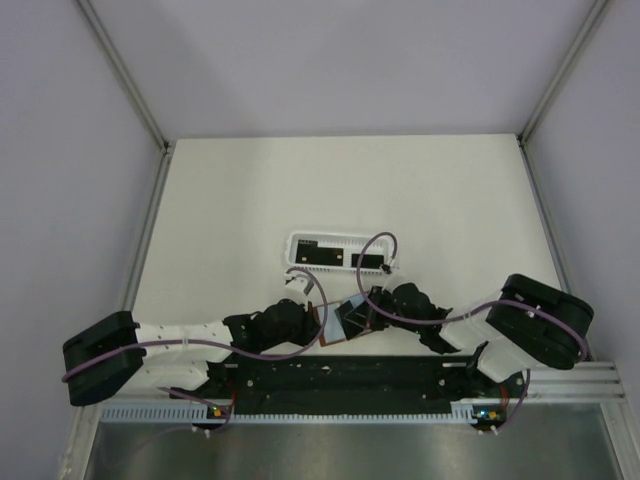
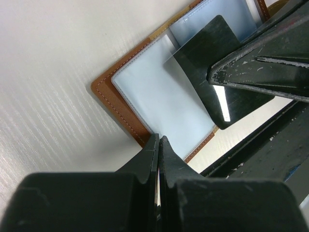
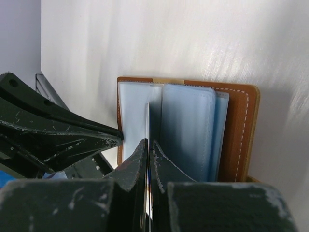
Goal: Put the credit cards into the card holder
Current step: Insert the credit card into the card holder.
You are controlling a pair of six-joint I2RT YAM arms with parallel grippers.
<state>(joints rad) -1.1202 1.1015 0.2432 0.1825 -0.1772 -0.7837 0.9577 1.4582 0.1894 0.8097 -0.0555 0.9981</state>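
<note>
Lying open on the pale white table (image 1: 300, 180), the brown leather card holder (image 2: 120, 104) is found at the near edge, between the two grippers, with its bluish plastic pockets turned up. It is flanked by the left gripper (image 2: 159, 142) on its left and the right gripper (image 3: 147, 147) on its right. The left gripper is clenched at the holder's edge, and a thin pale pocket leaf is pinched between its fingers. A thin black rectangular credit card (image 2: 205, 53) is grasped by the right gripper and is partly tucked under a clear pocket, one rounded corner and a light stripe left exposed. Farther back, well apart, a white slotted plastic basket (image 1: 300, 243) is seen holding more black cards (image 1: 322, 255).
</note>
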